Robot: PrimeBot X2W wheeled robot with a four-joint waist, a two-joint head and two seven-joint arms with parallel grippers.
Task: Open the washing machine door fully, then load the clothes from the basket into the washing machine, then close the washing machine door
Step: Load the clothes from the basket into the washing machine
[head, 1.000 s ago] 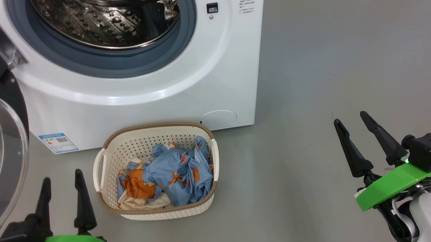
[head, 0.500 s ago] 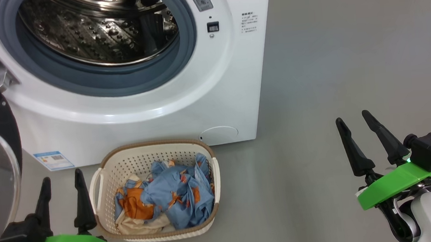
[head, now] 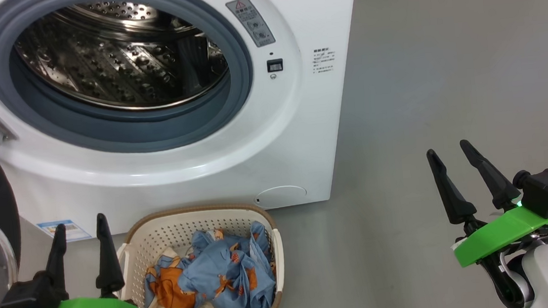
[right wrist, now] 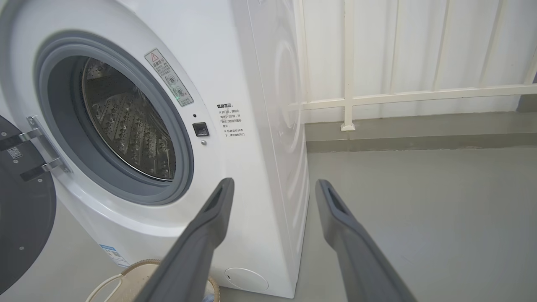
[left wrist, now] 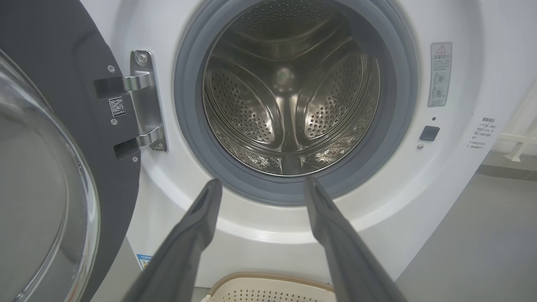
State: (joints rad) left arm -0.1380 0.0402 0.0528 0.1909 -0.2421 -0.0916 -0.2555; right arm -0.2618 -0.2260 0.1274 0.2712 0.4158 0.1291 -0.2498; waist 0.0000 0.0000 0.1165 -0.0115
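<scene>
Showing clothes point(head: 216, 283) heaped in the basket point(head: 199, 211), on floor point(head: 397, 88) against washing machine point(head: 301, 122). Likely soft, light; best pinched at a raised fold. Flanked by left gripper point(head: 80, 222) and right gripper point(head: 447, 148), both wide, empty.

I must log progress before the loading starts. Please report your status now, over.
Left hand open, right hand open, both empty. Washing machine door stands open. Clothes all in basket; drum empty. Nothing blocking the opening.
</scene>
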